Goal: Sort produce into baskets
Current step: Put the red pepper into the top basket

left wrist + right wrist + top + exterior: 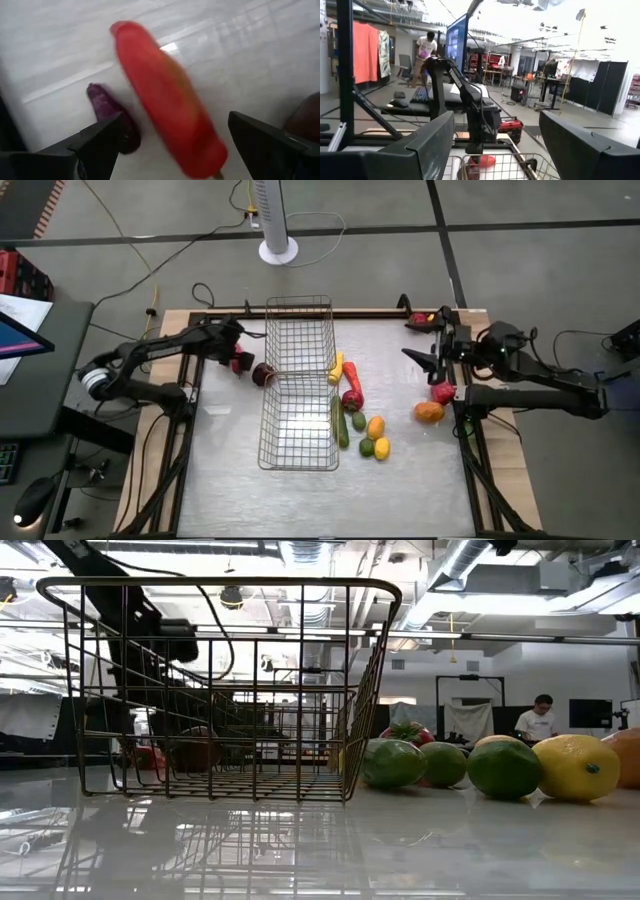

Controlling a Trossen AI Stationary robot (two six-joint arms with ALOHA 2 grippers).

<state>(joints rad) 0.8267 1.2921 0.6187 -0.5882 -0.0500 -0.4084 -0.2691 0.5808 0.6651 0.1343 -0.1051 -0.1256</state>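
Left gripper (236,360) over a red chilli, jaws wide apart

The long red chilli (165,100) lies on the table between its spread fingers, ungripped, just left of the baskets (298,330); more produce (372,435) sits to their right, where the right gripper (425,360) waits empty, wide open

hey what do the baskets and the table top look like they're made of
Baskets: thin bare metal wire, likely steel, going by the open silver grid. Table top: smooth glossy white surface, perhaps laminate; it mirrors the basket and ceiling lights in the low view.
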